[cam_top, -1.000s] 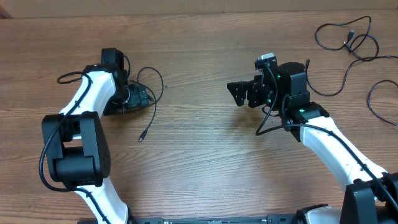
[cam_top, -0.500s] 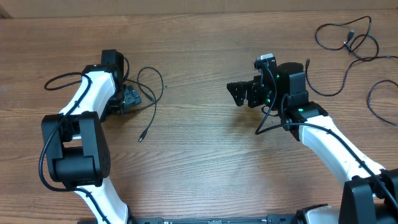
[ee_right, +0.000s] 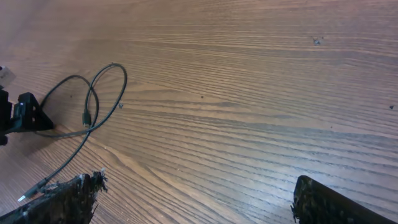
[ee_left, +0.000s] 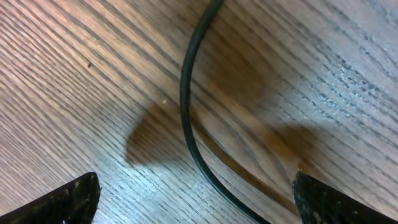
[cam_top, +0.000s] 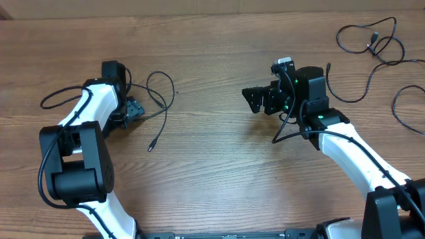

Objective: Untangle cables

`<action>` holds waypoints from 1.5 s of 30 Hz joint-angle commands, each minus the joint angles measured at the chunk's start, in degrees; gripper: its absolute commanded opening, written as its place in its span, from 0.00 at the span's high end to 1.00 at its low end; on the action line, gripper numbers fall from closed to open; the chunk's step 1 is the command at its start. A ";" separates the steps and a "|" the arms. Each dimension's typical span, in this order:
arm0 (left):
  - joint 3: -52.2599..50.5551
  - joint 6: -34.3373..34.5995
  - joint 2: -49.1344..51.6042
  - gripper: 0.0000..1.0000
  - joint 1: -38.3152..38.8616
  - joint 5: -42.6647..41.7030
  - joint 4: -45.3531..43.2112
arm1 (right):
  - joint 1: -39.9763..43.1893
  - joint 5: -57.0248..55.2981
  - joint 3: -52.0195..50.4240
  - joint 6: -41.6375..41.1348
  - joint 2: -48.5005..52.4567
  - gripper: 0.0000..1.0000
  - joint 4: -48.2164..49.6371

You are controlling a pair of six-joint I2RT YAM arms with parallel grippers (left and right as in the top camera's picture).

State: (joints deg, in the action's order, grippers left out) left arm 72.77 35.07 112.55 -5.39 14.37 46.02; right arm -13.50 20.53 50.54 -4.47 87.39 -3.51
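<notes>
A thin black cable (cam_top: 162, 86) lies in a loose loop left of centre, its tail ending in a small plug (cam_top: 150, 148). My left gripper (cam_top: 135, 108) stands open at the loop's left side, low over the wood. In the left wrist view the cable (ee_left: 184, 106) curves across the table between the two spread fingertips (ee_left: 65, 200), touching neither. More cables (cam_top: 372, 40) lie tangled at the far right corner, with another cable loop (cam_top: 402, 109) at the right edge. My right gripper (cam_top: 255, 98) hangs open over bare wood; its view shows the looped cable (ee_right: 93, 99) far off.
The left arm's own thick cable (cam_top: 56, 96) bows out to the left of its wrist. The wooden table (cam_top: 212, 166) stretches between the two arms. The right arm's body (cam_top: 312, 99) sits between the centre and the far-right cables.
My left gripper has drawn back to the left, away from the loop, which stayed on the table. The right arm has not moved.
</notes>
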 commanded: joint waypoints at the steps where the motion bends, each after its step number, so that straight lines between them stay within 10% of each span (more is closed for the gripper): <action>1: -3.30 1.16 1.44 0.01 -0.22 0.37 -1.01 | -0.04 -0.46 0.11 0.02 0.39 0.00 0.52; 5: -3.30 1.16 1.44 0.00 -0.20 -0.26 -1.90 | -0.04 -0.46 0.11 0.00 0.39 0.00 0.66; 9: -3.30 1.18 1.44 0.26 -0.15 -2.38 -3.10 | -0.04 -0.26 0.11 0.00 0.39 0.00 0.90; 27: -3.30 3.74 1.55 0.38 1.84 -3.91 -4.48 | -0.04 -0.22 0.11 -0.17 0.39 0.00 0.37; 39: -3.30 5.84 1.55 0.96 3.65 -3.89 -4.11 | -0.04 0.13 0.11 -0.17 0.39 0.00 0.44; 45: -1.99 4.31 0.72 0.96 3.65 -3.93 -1.11 | -0.04 0.11 0.11 -0.15 0.39 0.00 0.55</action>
State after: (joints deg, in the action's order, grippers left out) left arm 70.85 40.29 112.16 -2.22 11.14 42.37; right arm -13.50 20.58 50.54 -4.49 87.39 -3.07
